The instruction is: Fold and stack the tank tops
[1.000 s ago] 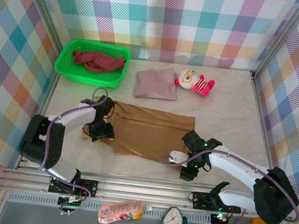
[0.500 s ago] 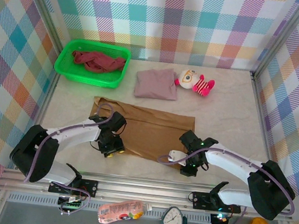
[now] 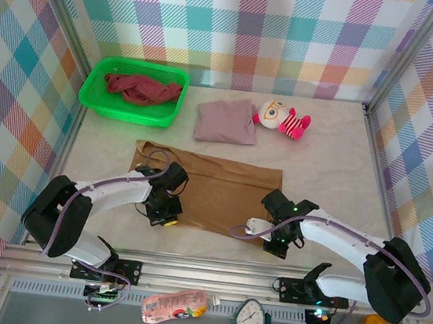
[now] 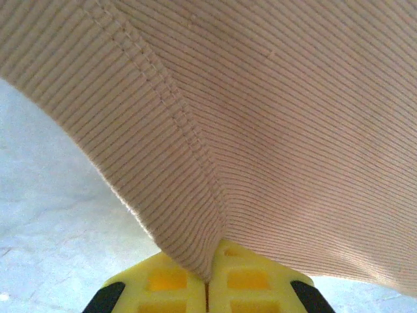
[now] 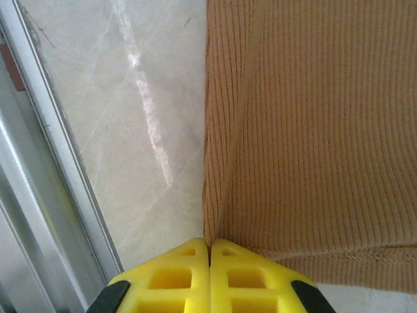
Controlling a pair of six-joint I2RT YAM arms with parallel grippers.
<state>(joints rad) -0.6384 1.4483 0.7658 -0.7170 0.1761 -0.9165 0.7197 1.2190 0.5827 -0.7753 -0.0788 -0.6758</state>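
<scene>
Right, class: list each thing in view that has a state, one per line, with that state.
tan-brown tank top, spread on the table
mauve-pink tank top, folded
maroon tank top, crumpled in the green basket
left fingers, shut on tan-brown tank top
right fingers, shut on tan-brown tank top

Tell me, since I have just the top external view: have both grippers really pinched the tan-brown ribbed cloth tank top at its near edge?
Observer: In the left wrist view the left gripper is shut, with a fold along a stitched seam of the tan-brown ribbed cloth tank top pinched between its yellow fingertips.
Operator: And the right one?
Observer: In the right wrist view the right gripper is shut on the tank top's side edge, close to its hemmed corner.
Operator: Any bunching?
Observer: At the left gripper the cloth puckers into a ridge running into the fingertips, with pale table beside it.
</scene>
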